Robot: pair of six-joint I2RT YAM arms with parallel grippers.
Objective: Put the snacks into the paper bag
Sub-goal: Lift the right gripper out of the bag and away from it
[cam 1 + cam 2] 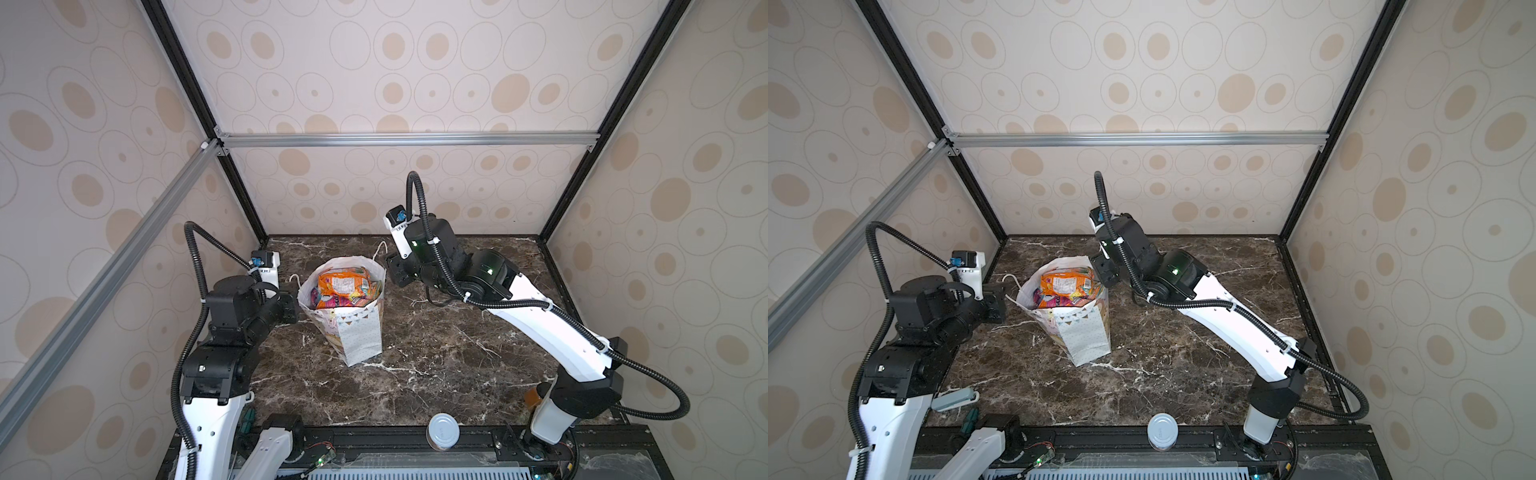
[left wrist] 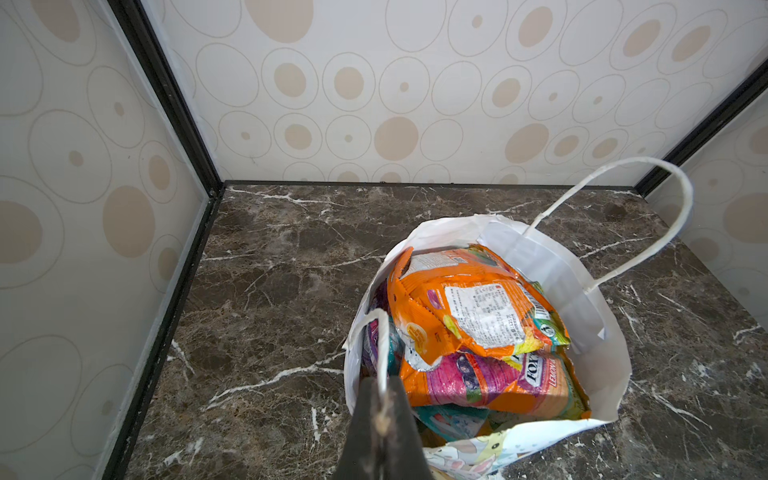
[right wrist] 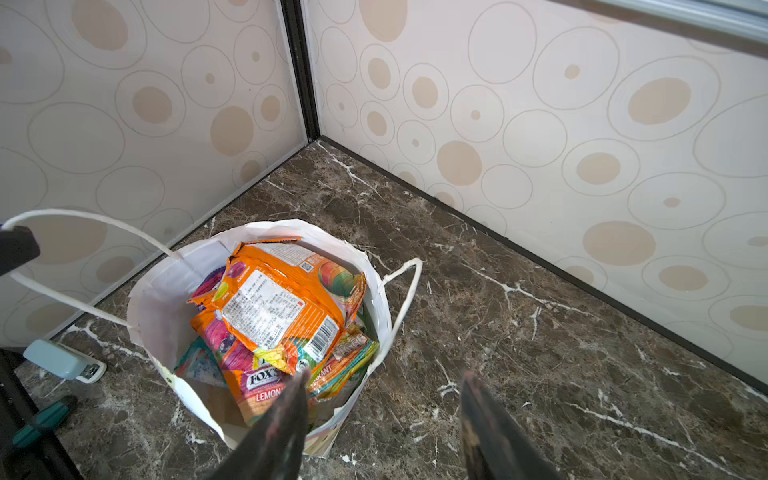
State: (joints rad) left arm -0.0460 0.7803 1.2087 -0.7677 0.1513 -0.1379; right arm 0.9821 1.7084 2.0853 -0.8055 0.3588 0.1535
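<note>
We found the paper bag [image 1: 359, 332] standing upright on the marble table [image 1: 436, 374], left of centre in both top views, its mouth open. The snacks [image 1: 343, 286] lay piled inside it, reaching close to the rim. An orange packet [image 3: 282, 303] sat uppermost with its printed label facing up, over a pink FOX'S packet [image 2: 478, 382]. The left gripper [image 2: 381, 395] was pinched tight on 1 cord handle [image 2: 379, 332] at the side of the bag nearest that arm, the cord running up between its fingers. The right gripper [image 3: 386, 376] hung by the opposite rim with its jaws well apart and nothing between them; in the right wrist view 1 finger [image 3: 291, 415] overlapped the bag's mouth and the other stood outside the wall. A silver-lidded can [image 1: 443, 432] stood at the table's near edge, well apart from the bag.
</note>
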